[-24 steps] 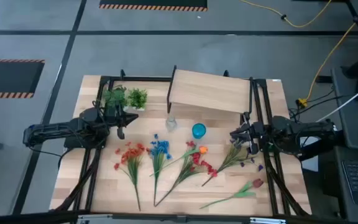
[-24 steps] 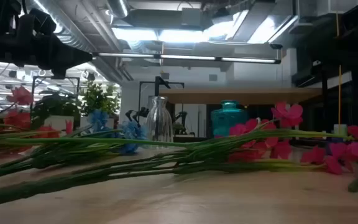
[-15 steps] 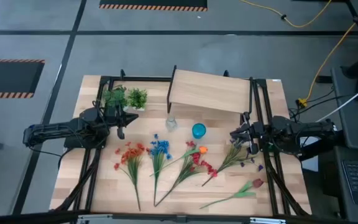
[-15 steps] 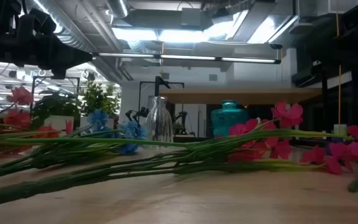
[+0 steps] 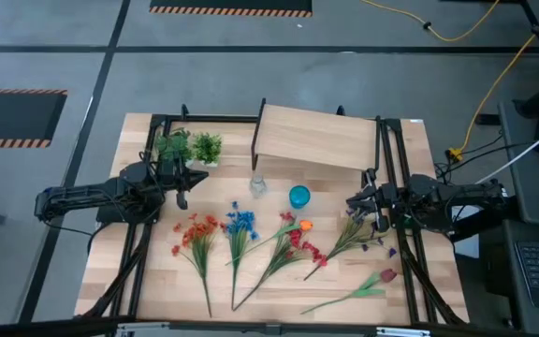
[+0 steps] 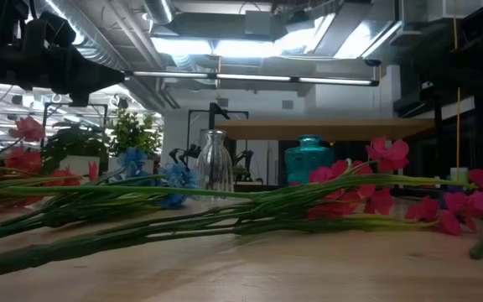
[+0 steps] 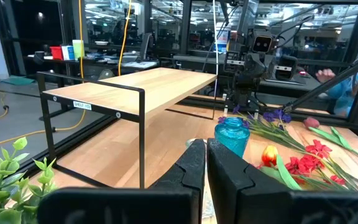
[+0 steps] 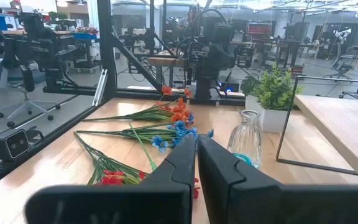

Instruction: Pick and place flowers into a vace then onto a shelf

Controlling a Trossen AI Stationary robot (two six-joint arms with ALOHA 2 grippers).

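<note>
1. Broadly, the bench [image 5: 148,281] is a pale slatted wood top, with black frame rails running along both sides.
2. The shelf [image 5: 316,136] is a smooth light-wood board on thin black metal legs at the bench's far middle; a small white label on its front rail shows in the left wrist view, its writing too small to read.
3. The left arm waits at the bench's left side, its end effector [image 5: 183,183] clenched, the two dark fingers pressed together and holding nothing.
4. The right arm waits at the right side, its end effector [image 5: 354,202] likewise clenched and empty, just beside the purple spray.
5. The flowers [image 5: 251,239] lie flat in a fan on the near half of the bench: orange-red, blue, red-pink and purple sprays on long green stems, with a dark red bud [image 5: 386,275] nearest the right front corner.
6. Two green leafy tufts [image 5: 187,147] stand at the far left.
7. A teal glass vase [image 5: 298,197] and a clear ribbed glass vase [image 5: 257,185] stand upright between shelf and flowers, apart from each other.
</note>
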